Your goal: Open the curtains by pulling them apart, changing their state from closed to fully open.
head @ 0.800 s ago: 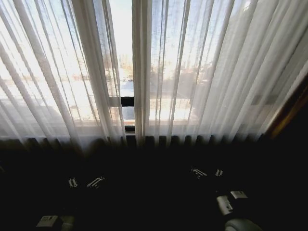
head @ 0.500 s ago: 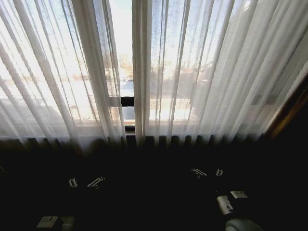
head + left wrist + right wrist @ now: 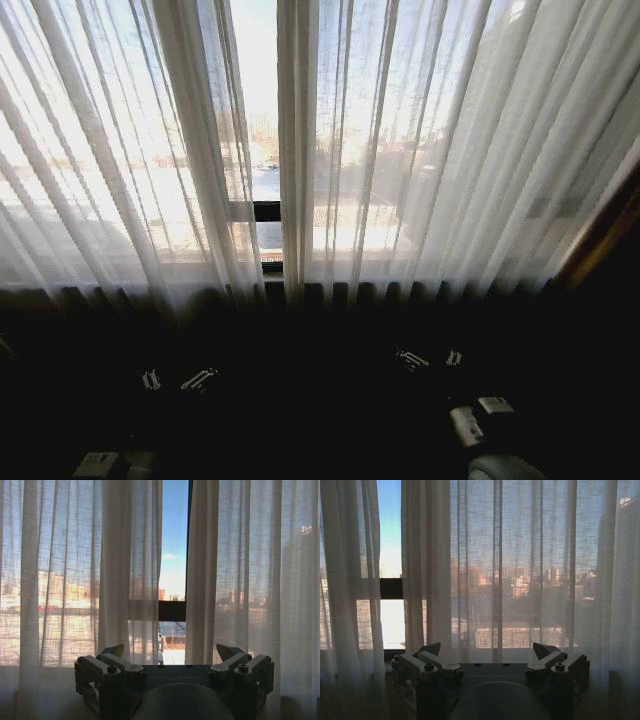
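curtains [image 3: 440,150]: sheer woven cloth, matt | window frame bar [image 3: 265,211]: dark, smooth

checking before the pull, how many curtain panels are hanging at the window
2. The left curtain panel hangs left of the narrow centre gap, the right curtain panel right of it. Both hang free; folds could hide more fabric beyond the view's edges.

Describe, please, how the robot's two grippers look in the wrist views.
Both look alike: the left gripper and right gripper each have a dark body lettered GALBOT, with pale grey linked fingers pinned by round bolts and ending in pointed tips.
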### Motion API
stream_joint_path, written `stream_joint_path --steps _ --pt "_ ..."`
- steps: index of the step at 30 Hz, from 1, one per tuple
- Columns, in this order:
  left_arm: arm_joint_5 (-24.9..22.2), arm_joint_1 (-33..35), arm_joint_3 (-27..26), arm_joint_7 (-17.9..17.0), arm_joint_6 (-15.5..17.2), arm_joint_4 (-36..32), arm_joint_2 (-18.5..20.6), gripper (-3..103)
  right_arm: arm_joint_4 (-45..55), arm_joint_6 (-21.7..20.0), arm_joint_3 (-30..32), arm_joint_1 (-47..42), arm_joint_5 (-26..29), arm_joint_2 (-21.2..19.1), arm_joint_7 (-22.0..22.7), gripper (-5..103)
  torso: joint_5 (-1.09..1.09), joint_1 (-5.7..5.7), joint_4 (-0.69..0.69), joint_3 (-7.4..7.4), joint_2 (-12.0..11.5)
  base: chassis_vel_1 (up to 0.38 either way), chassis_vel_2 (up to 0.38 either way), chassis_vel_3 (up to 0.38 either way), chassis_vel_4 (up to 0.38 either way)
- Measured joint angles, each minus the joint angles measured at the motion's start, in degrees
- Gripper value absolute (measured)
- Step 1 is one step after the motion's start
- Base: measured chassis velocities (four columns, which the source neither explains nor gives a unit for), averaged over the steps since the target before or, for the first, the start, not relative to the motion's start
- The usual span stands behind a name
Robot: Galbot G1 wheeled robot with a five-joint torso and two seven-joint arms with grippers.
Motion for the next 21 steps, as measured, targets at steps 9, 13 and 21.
stream_joint_path --steps 9,13,21 --pt "0.6 0.1 0.2 0.1 -0.2 0.0 0.0 100 -0.3 0.9 0.0 -0.2 -0.1 0.3 -0.1 100 -0.02 0.01 0.00 0.00 0.0 0.035 0.219 -0.036 -0.226" --pt "0.6 0.1 0.3 0.1 -0.4 -0.1 0.0 100 -0.3 1.0 0.0 -0.2 -0.1 0.3 -0.1 100 -0.02 0.01 0.00 0.00 0.0 -0.023 0.213 0.014 -0.220" --pt "0.6 0.3 0.1 1.0 -0.8 -0.3 -0.3 100 -0.3 1.0 -0.3 -0.2 0.0 0.4 -0.2 100 0.00 0.00 -0.01 0.00 0.0 -0.095 0.148 0.083 -0.154"
